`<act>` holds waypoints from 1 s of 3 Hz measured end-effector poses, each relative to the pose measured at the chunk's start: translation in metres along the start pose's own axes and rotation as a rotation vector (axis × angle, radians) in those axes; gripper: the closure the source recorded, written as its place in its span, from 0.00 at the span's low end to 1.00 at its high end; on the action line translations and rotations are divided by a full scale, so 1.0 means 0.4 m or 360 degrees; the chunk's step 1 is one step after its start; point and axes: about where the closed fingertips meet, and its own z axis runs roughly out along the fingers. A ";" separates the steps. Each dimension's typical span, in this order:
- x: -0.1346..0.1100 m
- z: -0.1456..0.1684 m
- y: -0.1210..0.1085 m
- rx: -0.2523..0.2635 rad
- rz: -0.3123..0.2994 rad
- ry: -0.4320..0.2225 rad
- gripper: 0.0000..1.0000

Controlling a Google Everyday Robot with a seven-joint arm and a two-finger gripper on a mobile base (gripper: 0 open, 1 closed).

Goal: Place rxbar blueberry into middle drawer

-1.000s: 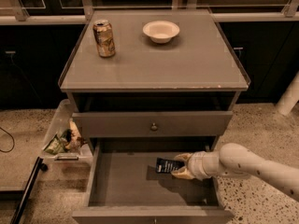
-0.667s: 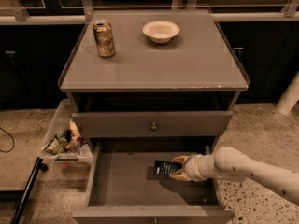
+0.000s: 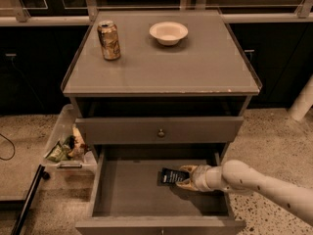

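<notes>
Inside the middle drawer, the gripper has its jaws clamped narrowly on the rxbar blueberry.

Rxbar blueberry held inside the open middle drawer

You see the rxbar blueberry, a small flat bar in a dark navy wrapper with pale lettering, lying roughly level over the right half of the middle drawer. The drawer is a wide grey box, pulled fully out. The gripper reaches in over the drawer's right wall, its jaws closed on the bar's right end.
</notes>
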 end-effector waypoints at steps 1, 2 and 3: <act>0.030 0.030 0.007 -0.0018 0.0019 -0.0016 1.00; 0.030 0.031 0.008 -0.0019 0.0020 -0.0017 0.81; 0.030 0.031 0.008 -0.0019 0.0020 -0.0017 0.57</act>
